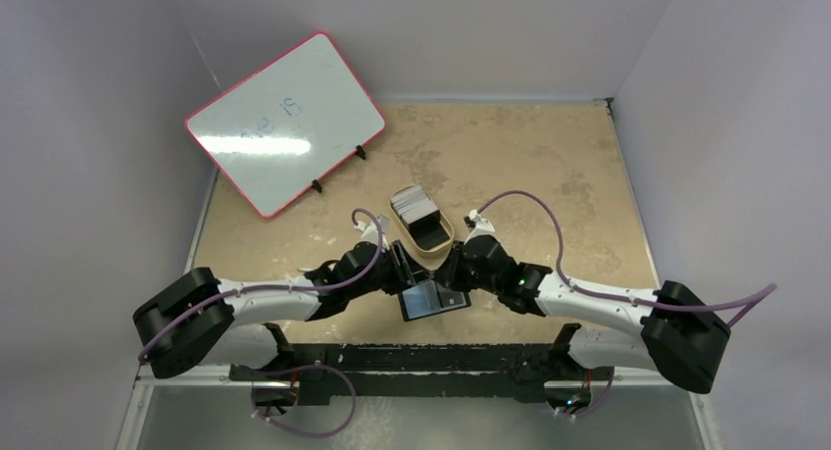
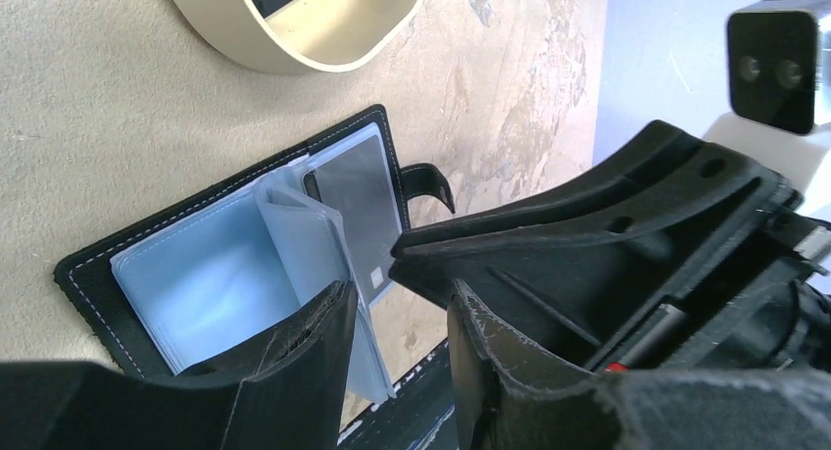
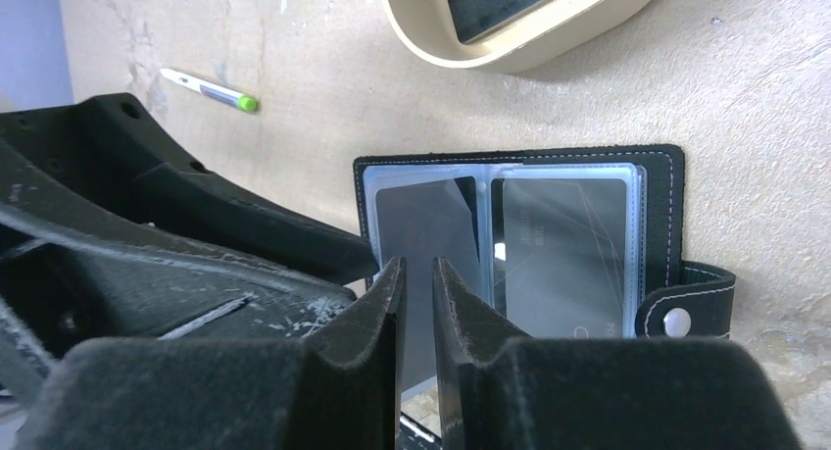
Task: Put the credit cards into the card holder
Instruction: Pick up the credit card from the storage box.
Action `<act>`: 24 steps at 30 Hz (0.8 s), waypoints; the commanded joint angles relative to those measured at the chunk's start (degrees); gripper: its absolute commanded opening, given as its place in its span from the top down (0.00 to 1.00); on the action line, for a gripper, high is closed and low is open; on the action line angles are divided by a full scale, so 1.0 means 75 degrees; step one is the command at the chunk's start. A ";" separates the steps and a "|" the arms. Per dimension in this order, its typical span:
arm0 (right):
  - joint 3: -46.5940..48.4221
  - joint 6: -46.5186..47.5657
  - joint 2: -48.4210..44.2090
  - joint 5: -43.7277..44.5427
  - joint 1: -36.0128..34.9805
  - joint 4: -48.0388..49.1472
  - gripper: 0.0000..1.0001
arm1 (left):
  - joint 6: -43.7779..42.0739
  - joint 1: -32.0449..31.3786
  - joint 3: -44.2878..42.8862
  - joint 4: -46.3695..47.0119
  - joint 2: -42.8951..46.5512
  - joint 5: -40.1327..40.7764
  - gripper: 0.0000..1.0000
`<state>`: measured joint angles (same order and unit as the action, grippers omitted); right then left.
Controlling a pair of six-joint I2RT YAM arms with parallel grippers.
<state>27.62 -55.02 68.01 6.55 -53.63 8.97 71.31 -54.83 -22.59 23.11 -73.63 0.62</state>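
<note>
Tan, mottled table is filling the floor of a white-walled enclosure, and a pink-framed whiteboard is leaning at its far left corner. Near the middle, a tan oval tin is sitting with a stack of credit cards inside it. Just in front of the tin, between the two wrists, the card holder is lying flat and open, its clear bluish sleeves facing up and its snap tab sticking out at one edge. One grey card is resting in the pocket beside the tab, and a second card is sitting slightly askew in the neighbouring pocket. The right gripper is hovering right at that second card's near edge, its jaws standing narrowly apart with a slim gap showing between them. The left gripper is standing over the other half of the holder with its jaws moderately apart; a raised sleeve leaf is passing between them, leaning on one finger and not pinched. A pen with a green tip is lying well apart, beyond the left arm.
</note>
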 commanded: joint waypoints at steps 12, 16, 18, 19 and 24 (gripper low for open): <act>-0.0068 0.0154 -0.1086 0.0403 -0.0034 -0.0771 0.74 | -0.0284 -0.0081 -0.0558 0.0035 -0.0354 0.0137 0.61; -0.0062 0.0444 -0.1133 0.0112 -0.0035 -0.0395 0.68 | -0.0314 -0.0093 -0.0656 0.0012 -0.0526 0.0151 0.61; -0.0094 0.0446 -0.1064 -0.0031 -0.0040 -0.0318 0.65 | -0.0317 -0.0102 -0.0706 0.0001 -0.0595 0.0152 0.61; -0.0115 0.0456 -0.1023 -0.0089 -0.0034 -0.0268 0.63 | -0.0324 -0.0107 -0.0719 -0.0013 -0.0621 0.0154 0.61; -0.0197 0.0441 -0.0824 -0.0128 -0.0034 -0.0191 0.62 | -0.0363 -0.0139 -0.0814 -0.0113 -0.0715 0.0197 0.61</act>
<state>26.00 -51.99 61.32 7.18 -53.60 3.16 70.22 -55.20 -26.00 21.23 -78.59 1.48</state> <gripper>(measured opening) 0.378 0.389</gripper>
